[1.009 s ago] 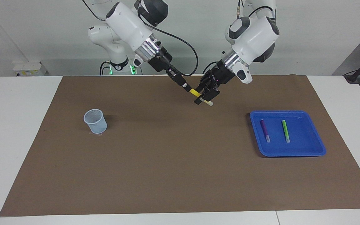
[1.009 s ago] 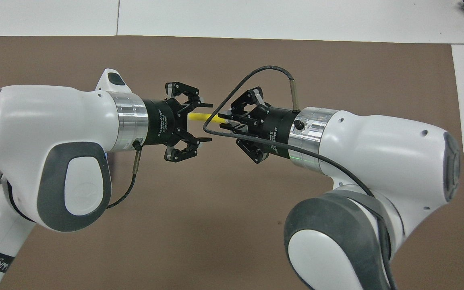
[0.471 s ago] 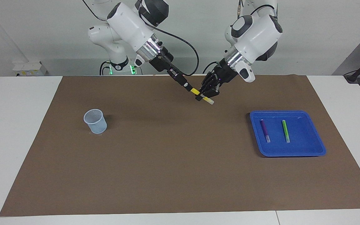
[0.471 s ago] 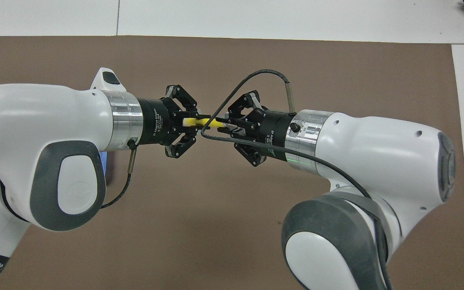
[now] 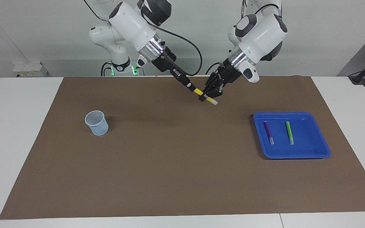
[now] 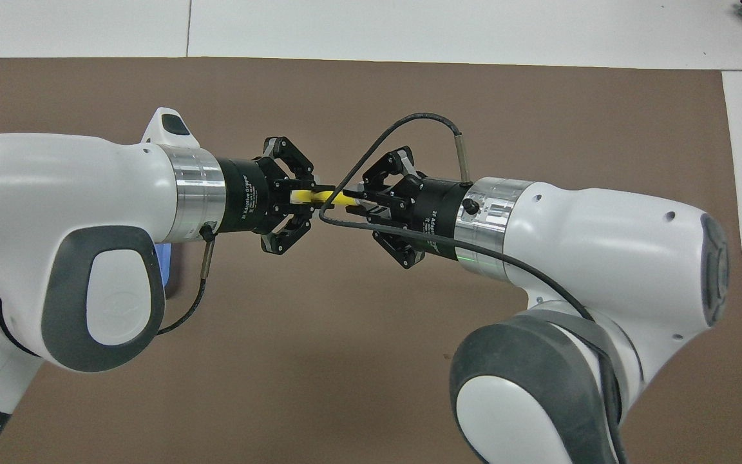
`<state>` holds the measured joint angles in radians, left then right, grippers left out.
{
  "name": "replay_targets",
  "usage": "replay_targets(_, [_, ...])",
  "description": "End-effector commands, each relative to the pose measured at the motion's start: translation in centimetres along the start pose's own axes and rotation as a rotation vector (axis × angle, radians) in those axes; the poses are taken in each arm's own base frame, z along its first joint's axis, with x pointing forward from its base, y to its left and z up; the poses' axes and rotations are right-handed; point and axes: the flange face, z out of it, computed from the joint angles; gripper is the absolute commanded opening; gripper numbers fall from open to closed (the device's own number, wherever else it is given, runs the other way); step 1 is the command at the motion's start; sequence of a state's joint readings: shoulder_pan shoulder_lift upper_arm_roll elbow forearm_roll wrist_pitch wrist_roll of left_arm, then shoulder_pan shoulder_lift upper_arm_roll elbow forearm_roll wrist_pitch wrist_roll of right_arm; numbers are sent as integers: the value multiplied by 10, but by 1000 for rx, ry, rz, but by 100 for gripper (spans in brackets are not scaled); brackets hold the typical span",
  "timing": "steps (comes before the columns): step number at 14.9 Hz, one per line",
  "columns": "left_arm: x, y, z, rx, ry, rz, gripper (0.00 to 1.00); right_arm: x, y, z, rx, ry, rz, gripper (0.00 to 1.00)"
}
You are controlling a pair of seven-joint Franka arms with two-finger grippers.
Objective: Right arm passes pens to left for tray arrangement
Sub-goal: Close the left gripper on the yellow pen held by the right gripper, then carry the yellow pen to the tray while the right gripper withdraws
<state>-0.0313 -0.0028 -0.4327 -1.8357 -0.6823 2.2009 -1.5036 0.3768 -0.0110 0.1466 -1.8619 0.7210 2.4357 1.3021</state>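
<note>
Since a second ago, the left gripper (image 5: 207, 96) has been closed onto the yellow pen (image 5: 198, 92), which was then only straddled by open fingers; the arms have barely shifted. The pen is now clamped at both ends in mid-air over the brown mat (image 5: 169, 164), the right gripper (image 5: 189, 87) shut on the end toward its own arm and the left shut near the whitish tip.

The handover is judged best finished by the right gripper being opened first and drawn straight back along the pen's axis, so that the pen is not twisted in the left's grip.

In the blue tray (image 5: 315, 155), toward the left arm's end of the table, the purple pen (image 5: 268, 131) and the green pen (image 5: 289, 132) are laid side by side, apart. The mesh cup (image 5: 96, 123) appears to be empty.
</note>
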Motion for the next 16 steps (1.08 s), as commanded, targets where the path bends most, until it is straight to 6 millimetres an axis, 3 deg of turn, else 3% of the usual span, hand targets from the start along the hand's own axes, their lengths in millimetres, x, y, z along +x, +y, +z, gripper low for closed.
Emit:
replay_targets(1, [-10,-17,-6,54,6,39,0,7,-5,-3,35,-1,27,23])
replay_targets(2, [-10,-17,-6,54,6,40,0,6,-5,-4,35,-2,27,64])
replay_targets(3, [-8,-17,-7,56,8,40,0,7,-5,-4,34,-1,19,100])
replay_targets(6, [8,-15,-17,76,12,108,0,6,-4,-3,17,3,4,100])
replay_targets(9, [37,-16,-33,145,21,234,0,16,3,-5,-88,34,-78,100])
replay_targets(12, [56,-22,-44,249,94,426,0,42,12,-16,-233,90,-251,100])
replay_targets(16, [99,-26,-68,391,166,649,0,89,25,-42,-439,135,-461,100])
